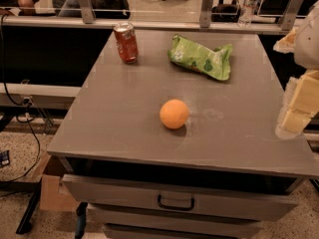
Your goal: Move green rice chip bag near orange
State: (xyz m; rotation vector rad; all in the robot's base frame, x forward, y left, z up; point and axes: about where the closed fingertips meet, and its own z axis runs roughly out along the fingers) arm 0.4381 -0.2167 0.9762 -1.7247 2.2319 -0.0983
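Camera view: the green rice chip bag (202, 57) lies at the far side of the grey tabletop (119, 113), right of a red soda can (125, 43) and well apart from the orange (174, 114) near the centre. My gripper (295, 119) hangs at the tabletop's right edge, apart from all three; it is fully open.

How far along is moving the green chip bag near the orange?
Nothing done yet: the crinkled light-green foil chip bag lies far back on the grey table, apart from the smooth round orange fruit mid-table. The gripper hovers at the right edge, away from the bag. Left: grasp the bag, set it beside the orange.
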